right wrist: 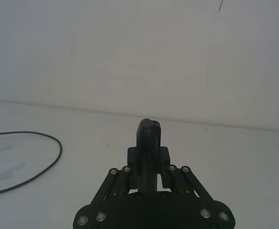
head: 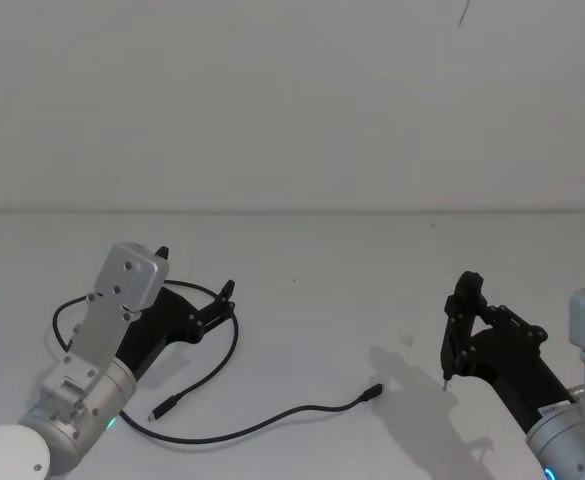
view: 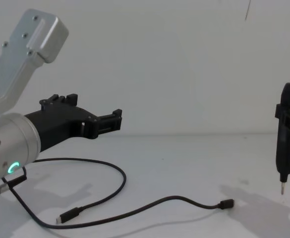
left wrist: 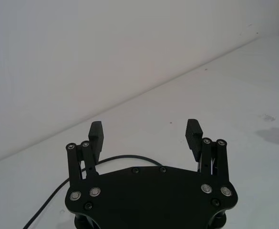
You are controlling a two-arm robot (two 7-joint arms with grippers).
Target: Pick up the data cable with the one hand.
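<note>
White table [head: 312, 250]; data cable [head: 307, 408] is laid looped on it, partly beneath the left gripper [left wrist: 145, 129], held spread above. It may be missed if closed high. Aside, the right gripper [right wrist: 149, 160] is clamped on a pen tool [view: 288, 134].

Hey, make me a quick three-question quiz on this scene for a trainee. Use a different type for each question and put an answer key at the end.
1. True or false: the left gripper is shut on the data cable.
2. Multiple choice: what is in the right gripper? A) a cable plug. B) a slender black pen-like tool. C) nothing.
3. Fill in the blank: both of the cable's plugs lie on the ____.

Key
1. False. It is open and raised above the cable's loop, not touching it.
2. B.
3. table.
</note>
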